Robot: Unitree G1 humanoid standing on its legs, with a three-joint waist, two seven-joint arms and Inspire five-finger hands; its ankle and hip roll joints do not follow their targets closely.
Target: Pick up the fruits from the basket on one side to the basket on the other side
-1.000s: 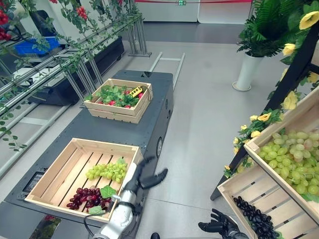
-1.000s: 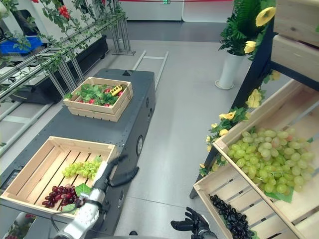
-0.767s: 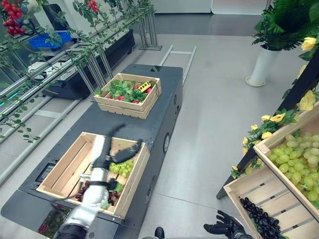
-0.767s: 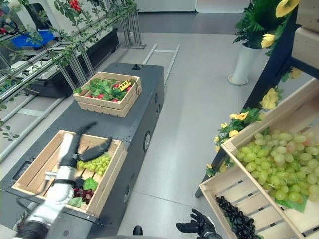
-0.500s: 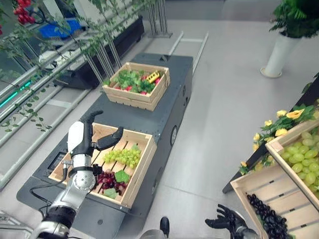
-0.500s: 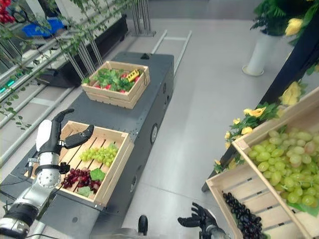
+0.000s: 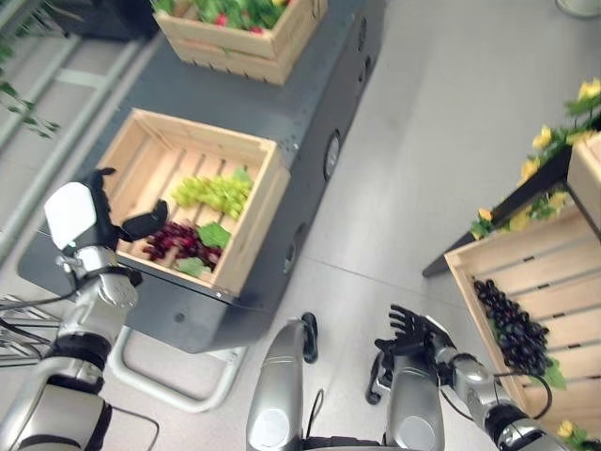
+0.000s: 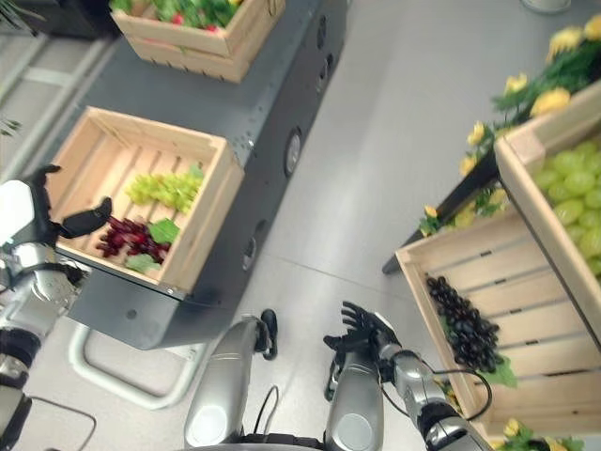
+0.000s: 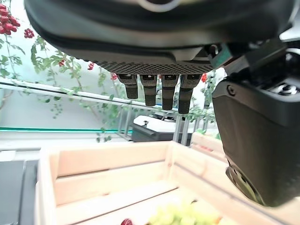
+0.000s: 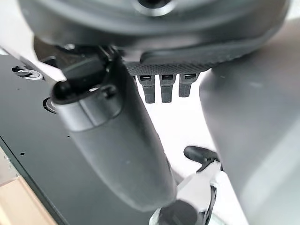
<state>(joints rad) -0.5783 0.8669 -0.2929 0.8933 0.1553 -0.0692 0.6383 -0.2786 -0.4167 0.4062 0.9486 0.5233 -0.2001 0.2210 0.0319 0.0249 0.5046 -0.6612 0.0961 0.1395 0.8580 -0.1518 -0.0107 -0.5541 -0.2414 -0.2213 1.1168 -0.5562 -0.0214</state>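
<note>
Nearest to you, left hand (image 7: 80,218): raised at the outer side of the near crate (image 7: 255,216), fingers straight and spread, thumb pointing toward the crate, nothing in its grasp. Right hand (image 7: 413,336): low over the grey floor (image 7: 423,141), fingers fanned wide, also empty. Near crate, on the dark cart (image 7: 310,85): pale slatted wood, holding one bunch of green grapes (image 7: 211,191) at the middle, one bunch of red grapes (image 7: 177,241) nearer you, and a green leaf (image 7: 213,235) between the two bunches. On your right, shelf crate (image 7: 549,274): tilted, with black grapes (image 7: 512,324) in its lower corner, well apart from the right hand. Above it, a heap of pale grapes (image 8: 577,183). Yellow flowers (image 7: 545,136) beside the shelf. Farthest, far crate (image 7: 235,42) on the same cart: green leaves and small red fruit inside.
</note>
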